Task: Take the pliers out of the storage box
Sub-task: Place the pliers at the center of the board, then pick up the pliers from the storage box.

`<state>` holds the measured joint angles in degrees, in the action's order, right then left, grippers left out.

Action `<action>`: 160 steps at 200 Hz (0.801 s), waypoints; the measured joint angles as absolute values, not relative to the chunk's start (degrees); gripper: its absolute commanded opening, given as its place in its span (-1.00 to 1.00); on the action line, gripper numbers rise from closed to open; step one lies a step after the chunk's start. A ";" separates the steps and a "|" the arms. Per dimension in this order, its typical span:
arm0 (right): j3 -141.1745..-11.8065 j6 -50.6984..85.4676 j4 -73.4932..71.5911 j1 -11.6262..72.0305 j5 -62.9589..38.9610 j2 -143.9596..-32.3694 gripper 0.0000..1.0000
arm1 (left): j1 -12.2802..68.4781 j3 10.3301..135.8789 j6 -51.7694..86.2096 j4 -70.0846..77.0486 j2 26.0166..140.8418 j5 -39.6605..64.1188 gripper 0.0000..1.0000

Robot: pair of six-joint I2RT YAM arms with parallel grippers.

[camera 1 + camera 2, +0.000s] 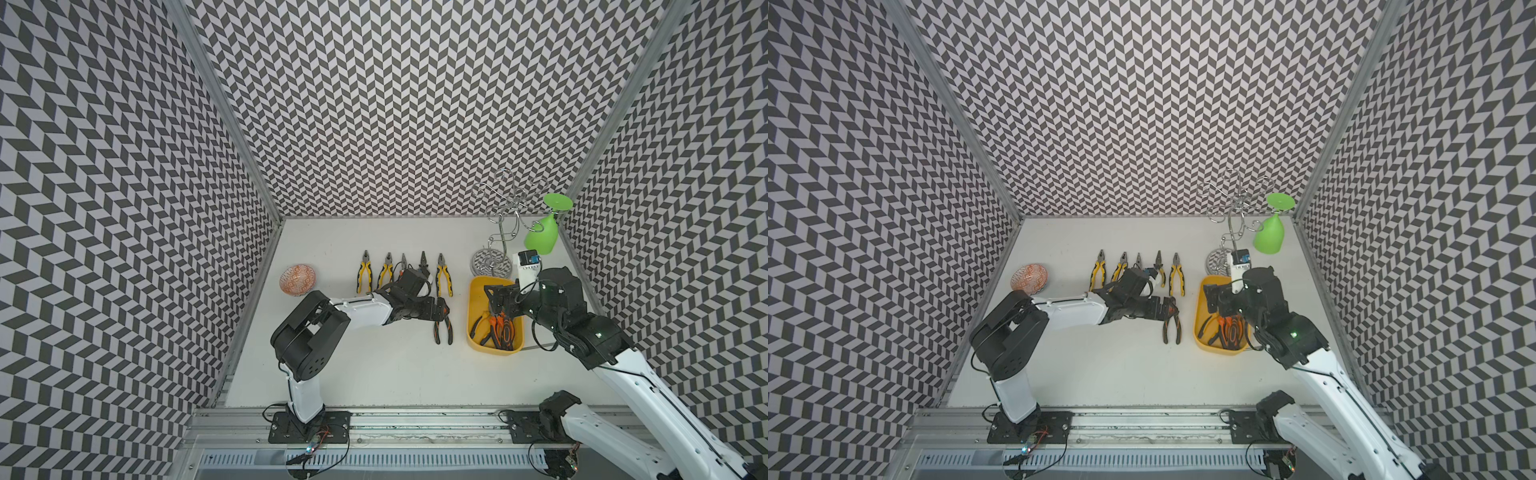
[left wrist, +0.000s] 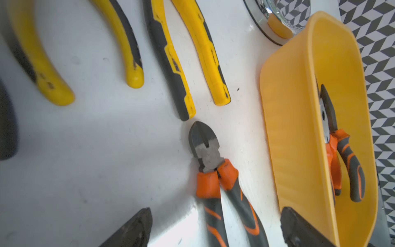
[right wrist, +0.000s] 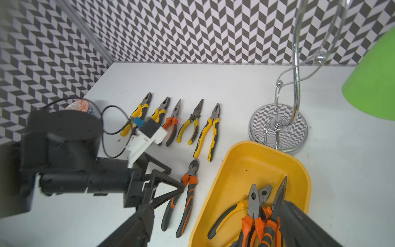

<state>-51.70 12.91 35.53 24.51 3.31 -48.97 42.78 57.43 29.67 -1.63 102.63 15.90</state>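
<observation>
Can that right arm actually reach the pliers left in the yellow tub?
Probably yes: the right gripper hangs over the open yellow tub, jaws apart, with nothing covering the pliers inside.

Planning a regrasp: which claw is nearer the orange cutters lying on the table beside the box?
Left. The left claw sits right over the cutters, open, a finger on either side of the handles. The right claw is off to the side, above the box.

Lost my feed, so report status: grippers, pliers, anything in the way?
Left gripper open over orange cutters on table. Right gripper open above storage box; several pliers inside. Chrome stand just behind box, not blocking.
</observation>
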 measured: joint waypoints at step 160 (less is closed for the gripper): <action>-42.39 26.22 42.72 17.93 2.15 -63.92 -0.17 | 48.75 41.60 1.23 9.08 64.38 17.10 0.96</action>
<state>-42.39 26.22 42.72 17.93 2.15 -63.92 48.75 41.60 1.23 9.08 64.38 17.10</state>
